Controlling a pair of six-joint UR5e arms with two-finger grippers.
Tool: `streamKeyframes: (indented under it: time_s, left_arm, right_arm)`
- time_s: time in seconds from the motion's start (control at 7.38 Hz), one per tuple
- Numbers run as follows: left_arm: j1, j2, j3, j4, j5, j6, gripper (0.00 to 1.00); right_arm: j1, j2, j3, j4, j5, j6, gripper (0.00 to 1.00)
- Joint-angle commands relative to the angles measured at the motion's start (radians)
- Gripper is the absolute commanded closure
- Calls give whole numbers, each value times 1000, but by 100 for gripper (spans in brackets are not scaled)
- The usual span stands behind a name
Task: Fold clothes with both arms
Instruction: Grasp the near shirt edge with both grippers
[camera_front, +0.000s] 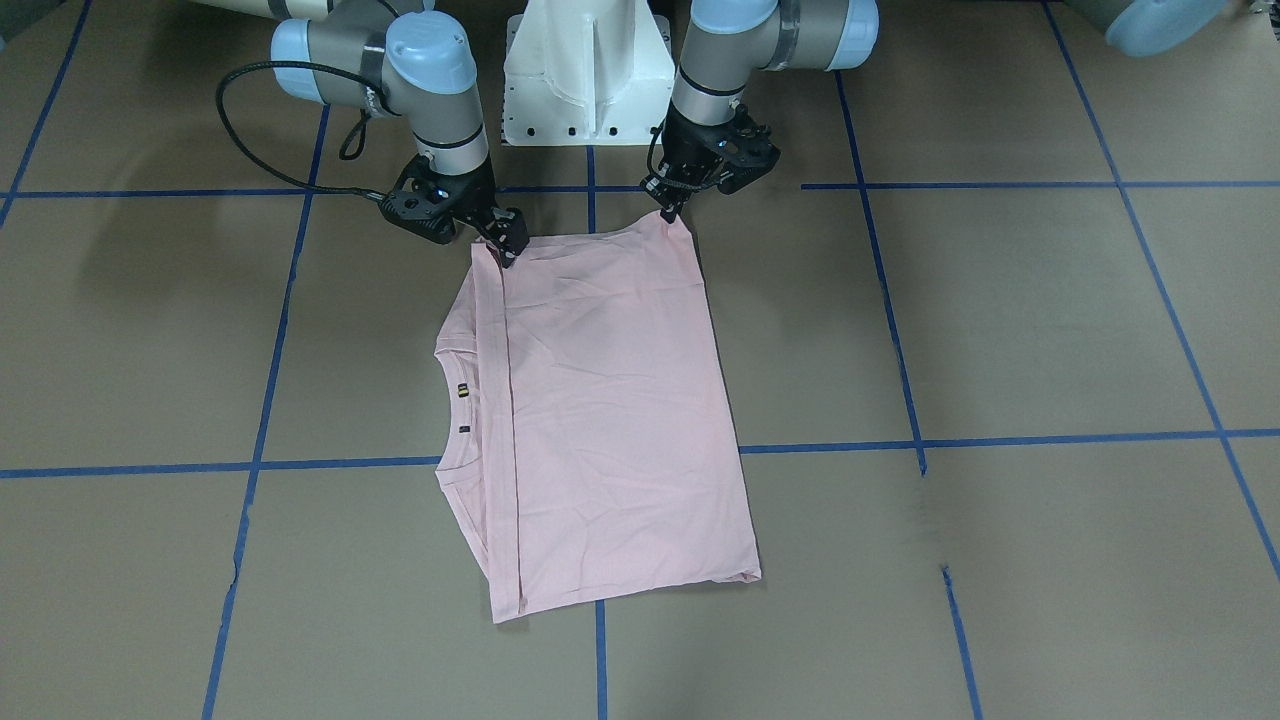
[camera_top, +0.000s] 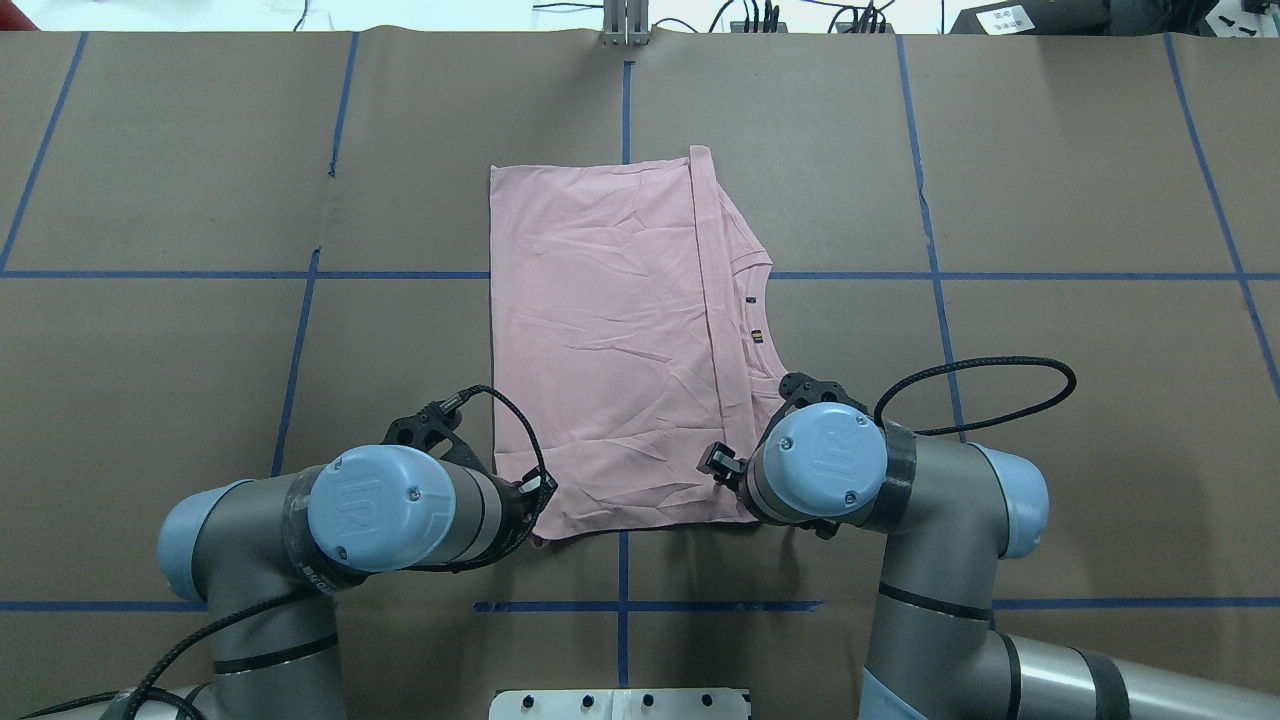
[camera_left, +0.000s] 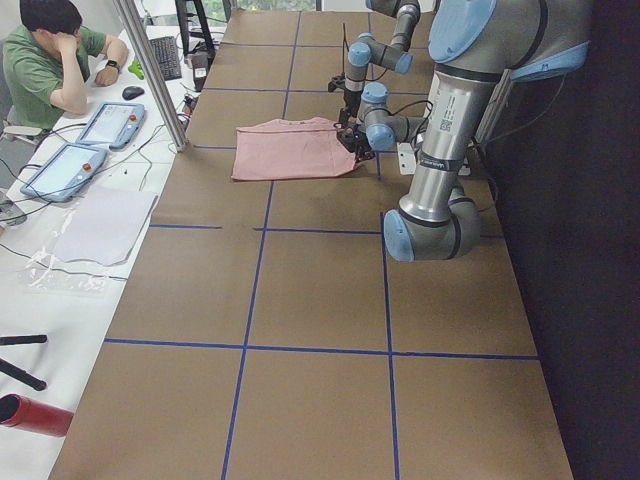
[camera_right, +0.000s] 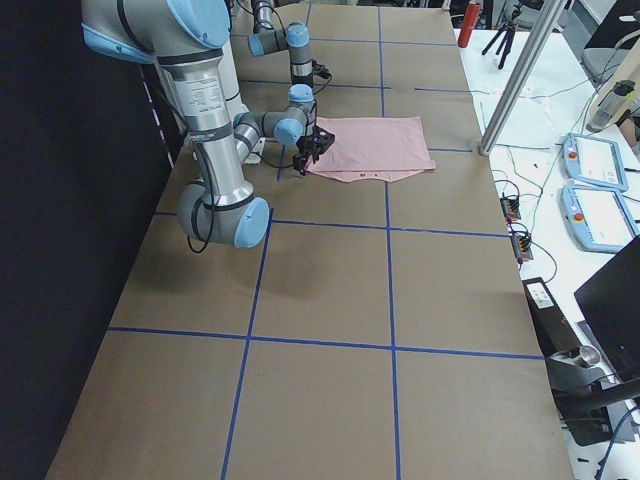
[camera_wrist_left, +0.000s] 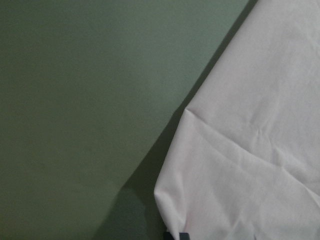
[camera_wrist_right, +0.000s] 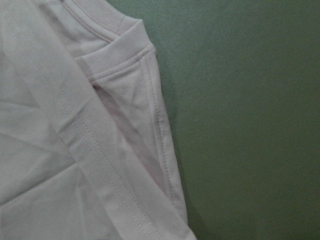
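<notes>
Pink short-sleeved fabric T-shirt (camera_front: 620, 400) lies flat, partly folded, on brown paper-covered tabletop (camera_front: 1000, 320). Left gripper (camera_front: 668, 212) appears pinched closed on a robot-side corner, right gripper is at the other, whether gripping or not I cannot tell, judged placed to lift that edge evenly for the next fold.

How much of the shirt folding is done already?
Done: the T-shirt is already folded over, its hem lying by the collar. In hand: the left gripper and right gripper are at its two robot-side corners; the left grips; I cannot tell if the right does. Left: probably another fold across.
</notes>
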Motion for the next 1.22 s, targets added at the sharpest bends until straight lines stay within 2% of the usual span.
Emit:
streamKeyframes:
  time_s: [0.0,0.14,0.27,0.41,0.54,0.81,0.95,1.08]
  left_arm:
    - [0,0,0,0,1,0,100]
    - [0,0,0,0,1,1,100]
    - [0,1,0,0,-1,0,100]
    - [0,3,0,0,-1,0,100]
    - [0,4,0,0,-1,0,100]
    - [0,6,3,-2,-1,0,100]
    - [0,4,3,-2,-1,0,100]
    - [0,4,3,-3,1,0,100]
  right_arm:
    - [-9,26,-39,-1,0,2,1]
    - [-9,31,-40,-1,0,2,11]
    - [-7,32,-38,-1,0,2,34]
    - [-7,32,-36,-1,0,0,48]
    - [-7,32,-36,-1,0,0,55]
    - [-7,34,-36,-1,1,0,88]
    - [-7,41,-36,-1,1,0,100]
    - [-7,43,-36,-1,1,0,100]
